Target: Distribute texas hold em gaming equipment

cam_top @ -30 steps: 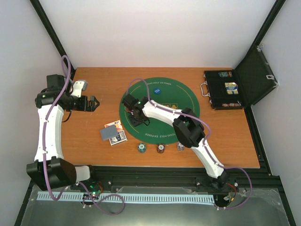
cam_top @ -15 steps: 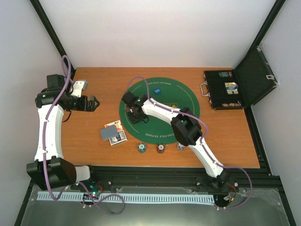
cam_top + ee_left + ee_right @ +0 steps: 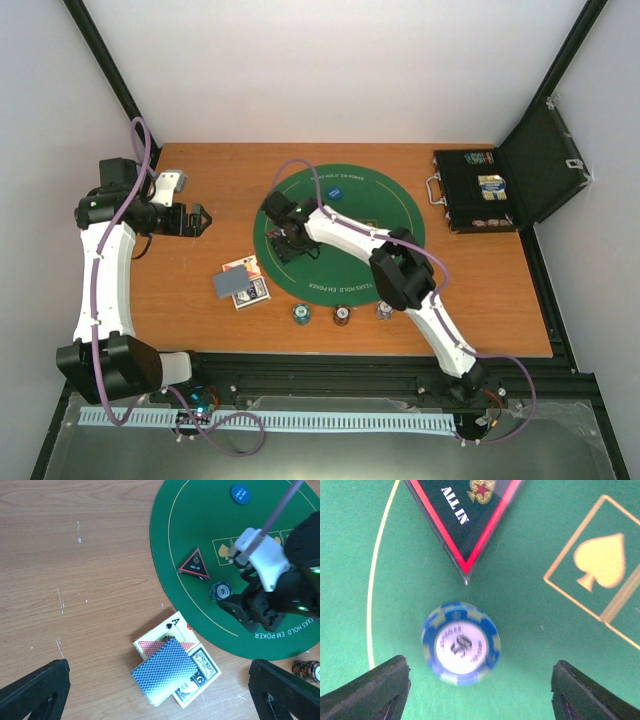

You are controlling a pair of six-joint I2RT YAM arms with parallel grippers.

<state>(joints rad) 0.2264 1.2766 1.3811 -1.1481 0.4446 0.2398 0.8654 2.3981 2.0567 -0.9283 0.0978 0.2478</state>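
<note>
R claw (image 3: pixel 284 243) is low over the left part of the mat (image 3: pixel 330 280), jaws wide w/ nothing gripped. The blue chip (image 3: pixel 461 643) lies flat on the felt between the fingers (image 3: pixel 375 690), clear of both (a bit blurred in the wrist view). Just beyond it is the triangle (image 3: pixel 470 515), marked "ALL IN", one corner aimed at the chip w/ a small gap between them. A blue disc (image 3: pixel 239 493) sits further up the mat, well apart.

L claw (image 3: pixel 203 220) hangs over the left of the table (image 3: pixel 470 290), jaws at full spread, empty. Below its cam are the cards (image 3: pixel 167 670): a blue-backed pack on top of a few face-up ones, ace of spades showing, on the wood just off the mat's near-left edge. Three more chips (image 3: pixel 342 315) (or short stacks, can't tell) stand in a row on the wood by the mat's near edge. The black case (image 3: pixel 475 195) is open at far right, contents too small to name.
</note>
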